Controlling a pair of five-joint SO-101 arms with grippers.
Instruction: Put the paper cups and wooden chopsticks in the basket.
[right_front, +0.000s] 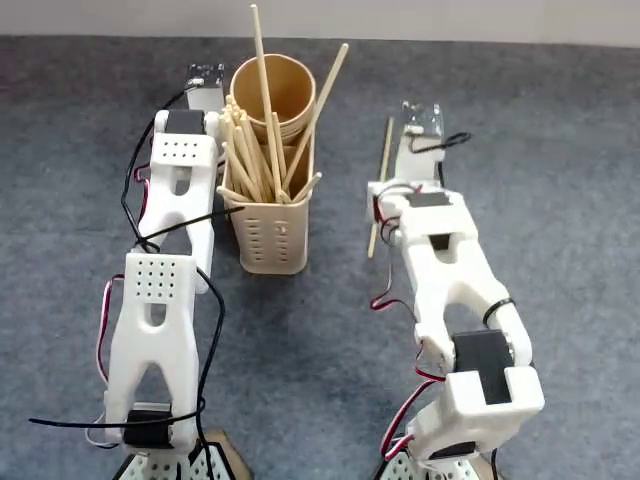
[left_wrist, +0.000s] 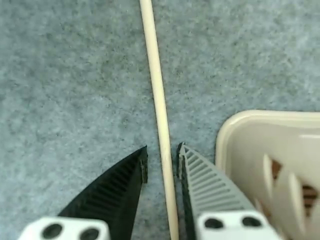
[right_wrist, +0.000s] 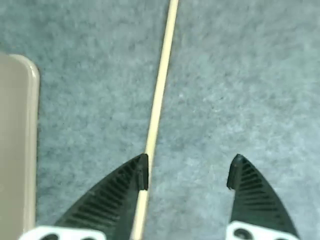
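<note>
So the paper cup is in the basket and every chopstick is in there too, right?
Not every chopstick. The paper cup is in the basket, but the high view shows one wooden chopstick lying on the grey carpet beside the basket.

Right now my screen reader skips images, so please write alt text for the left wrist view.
A wooden chopstick runs across grey carpet, passing between the partly closed fingers of the left gripper; the basket rim sits alongside.

Cream slotted basket, tan paper cups, pale chopsticks, mottled grey carpet
</note>
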